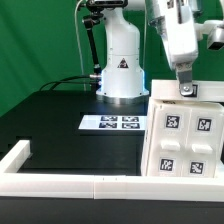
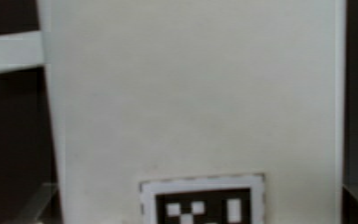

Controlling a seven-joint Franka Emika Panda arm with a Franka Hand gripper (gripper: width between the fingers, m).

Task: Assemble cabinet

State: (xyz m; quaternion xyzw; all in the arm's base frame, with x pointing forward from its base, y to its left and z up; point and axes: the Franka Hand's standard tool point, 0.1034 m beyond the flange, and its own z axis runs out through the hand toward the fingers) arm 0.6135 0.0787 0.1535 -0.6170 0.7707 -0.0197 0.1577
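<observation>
Now | black table (image 1: 60, 115), green backdrop (image 1: 40, 40) | end effector (image 1: 186, 90) on cabinet (image 1: 185, 130), gripping it

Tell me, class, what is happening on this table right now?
A single robot arm is working on a white cabinet at the exterior view's right. Its gripper is down at the cabinet's top edge; the jaws are most likely clamped on it. The wrist view shows only a white panel with a tag, close up. The marker board lies flat on the black table, and a white rail borders the front.
</observation>
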